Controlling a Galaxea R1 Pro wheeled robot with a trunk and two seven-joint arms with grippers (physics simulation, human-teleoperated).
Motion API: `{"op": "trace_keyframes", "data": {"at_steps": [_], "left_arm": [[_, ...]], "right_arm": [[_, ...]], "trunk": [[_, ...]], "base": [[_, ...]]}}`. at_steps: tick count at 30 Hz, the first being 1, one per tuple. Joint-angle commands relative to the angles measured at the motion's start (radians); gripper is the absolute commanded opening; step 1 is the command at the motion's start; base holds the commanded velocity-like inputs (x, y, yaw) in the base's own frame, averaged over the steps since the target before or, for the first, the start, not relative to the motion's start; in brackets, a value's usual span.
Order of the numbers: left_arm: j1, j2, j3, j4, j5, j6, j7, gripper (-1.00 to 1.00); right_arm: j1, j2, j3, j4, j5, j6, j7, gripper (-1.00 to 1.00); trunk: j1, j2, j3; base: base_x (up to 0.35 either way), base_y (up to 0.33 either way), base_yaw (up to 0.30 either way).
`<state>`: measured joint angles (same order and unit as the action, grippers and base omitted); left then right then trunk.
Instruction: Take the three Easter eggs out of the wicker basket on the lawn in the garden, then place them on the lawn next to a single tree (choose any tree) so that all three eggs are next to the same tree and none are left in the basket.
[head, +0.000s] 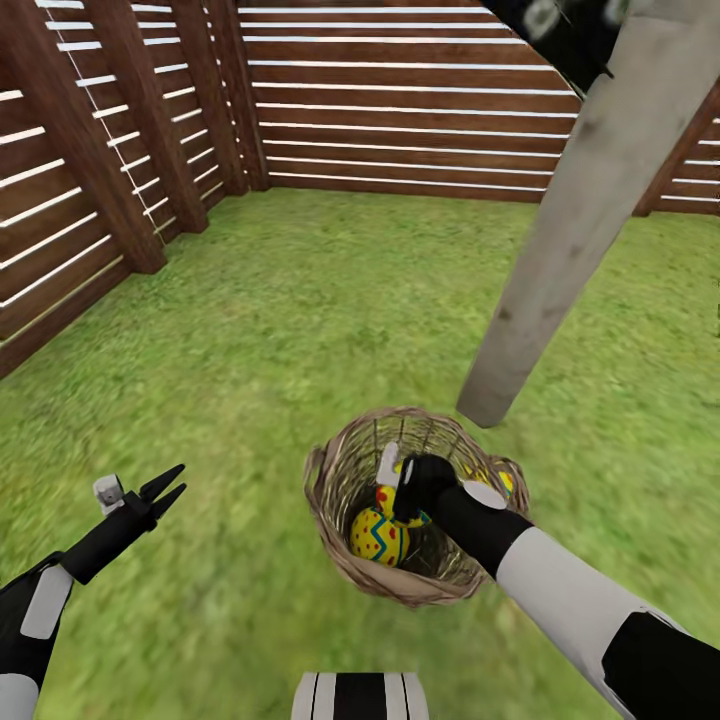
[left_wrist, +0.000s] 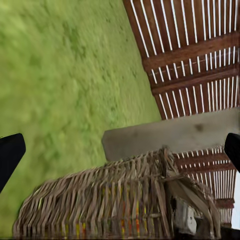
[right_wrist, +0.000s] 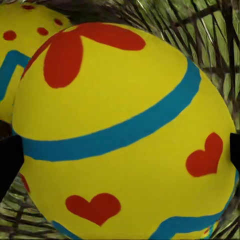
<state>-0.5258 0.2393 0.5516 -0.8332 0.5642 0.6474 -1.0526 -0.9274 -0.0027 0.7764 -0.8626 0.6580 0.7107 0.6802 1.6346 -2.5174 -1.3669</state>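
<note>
The wicker basket (head: 335, 500) stands on the lawn (head: 300, 320) just in front of the tree (head: 590, 210), whose pale trunk leans up to the right. Inside it lie yellow Easter eggs: one (head: 377, 537) at the near left and one (head: 384, 497) under my right hand; a sliver of a third (head: 506, 482) shows behind the wrist, outside the basket. My right gripper (head: 402, 505) reaches down into the basket. In the right wrist view it (right_wrist: 120, 155) is open, with a large egg (right_wrist: 125, 115) between its fingers and another egg (right_wrist: 20, 55) beside it. My left gripper (head: 172, 485) hovers open over the grass left of the basket (left_wrist: 115, 200).
A brown slatted wooden fence (head: 400, 100) closes the lawn at the back and along the left side (head: 70, 200). Open grass stretches between the basket and the fence. The left wrist view looks past the basket to the trunk (left_wrist: 170, 135) and the fence (left_wrist: 190, 55).
</note>
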Motion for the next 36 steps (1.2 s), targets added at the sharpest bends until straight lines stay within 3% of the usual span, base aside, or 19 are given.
{"op": "trace_keyframes", "data": {"at_steps": [1,4,6,11,14,15,16,18,21,22,25,27,34,36], "left_arm": [[0.000,0.000,0.001,0.000,0.003,0.008,-0.001,1.00],[0.000,0.000,0.001,0.000,0.003,0.008,-0.001,1.00],[0.000,0.000,0.001,0.000,0.003,0.008,-0.001,1.00],[0.000,0.000,0.001,0.002,0.003,0.008,-0.001,1.00],[0.000,0.000,0.001,0.002,0.003,0.008,-0.001,1.00],[0.000,0.000,0.001,0.002,0.003,0.008,-0.001,1.00],[0.000,0.000,0.001,0.002,0.003,0.008,-0.001,1.00],[0.000,-0.001,0.001,0.002,0.002,0.007,0.000,1.00],[0.000,-0.001,0.000,0.003,0.002,0.006,0.000,1.00],[0.000,-0.002,-0.001,0.002,0.002,0.006,0.000,1.00],[0.000,-0.009,-0.001,0.003,0.002,0.005,0.000,1.00],[0.000,-0.013,-0.001,0.003,0.002,0.005,0.000,1.00],[0.000,-0.014,0.002,0.002,0.007,-0.009,-0.001,1.00],[0.000,-0.014,0.001,0.003,0.007,-0.009,-0.001,1.00]], "right_arm": [[-0.001,-0.004,0.001,-0.032,0.008,0.003,0.037,-1.00],[-0.001,-0.006,0.001,-0.124,0.009,0.070,0.125,-1.00],[-0.001,-0.010,0.000,-0.236,0.009,0.129,0.179,-1.00],[-0.001,-0.043,-0.013,-0.395,0.009,0.199,0.189,-1.00],[-0.001,-0.077,-0.049,-0.492,0.010,0.264,0.190,-1.00],[-0.001,-0.085,-0.082,-0.528,0.010,0.269,0.191,-1.00],[-0.001,-0.088,-0.139,-0.541,0.007,0.271,0.192,-1.00],[-0.001,-0.088,-0.316,-0.558,0.001,0.272,0.233,-1.00],[-0.001,-0.089,-0.482,-0.574,0.000,0.273,0.433,-1.00],[-0.001,-0.088,-0.573,-0.578,0.000,0.273,0.526,-1.00],[-0.001,-0.085,-0.791,-0.582,-0.003,0.272,0.734,-1.00],[-0.001,-0.088,-0.824,-0.582,-0.003,0.271,0.826,-1.00],[-0.001,-0.086,-0.844,-0.582,-0.005,0.272,0.846,-1.00],[-0.001,-0.084,-0.903,-0.582,-0.012,0.272,0.846,-1.00]], "trunk": [[-0.001,0.000,0.003],[-0.002,0.001,0.015],[-0.003,0.001,0.023],[-0.006,0.002,0.042],[-0.007,0.003,0.054],[-0.007,0.003,0.057],[-0.008,0.003,0.061],[-0.009,0.004,0.069],[-0.010,0.005,0.081],[-0.011,0.005,0.084],[-0.012,0.006,0.096],[-0.013,0.006,0.104],[-0.014,0.007,0.112],[-0.014,0.007,0.112]], "base": [[-0.333,0.000,0.000],[-0.222,0.000,0.000],[-0.022,0.000,0.000],[-0.001,0.000,0.000],[0.000,0.000,0.000],[0.000,0.000,0.000],[0.000,0.000,0.000],[0.000,0.000,0.000],[0.000,0.000,0.000],[0.000,0.000,0.000],[0.000,0.000,0.000],[0.000,0.000,0.000],[-0.048,0.000,0.000],[-0.312,0.000,0.000]]}}
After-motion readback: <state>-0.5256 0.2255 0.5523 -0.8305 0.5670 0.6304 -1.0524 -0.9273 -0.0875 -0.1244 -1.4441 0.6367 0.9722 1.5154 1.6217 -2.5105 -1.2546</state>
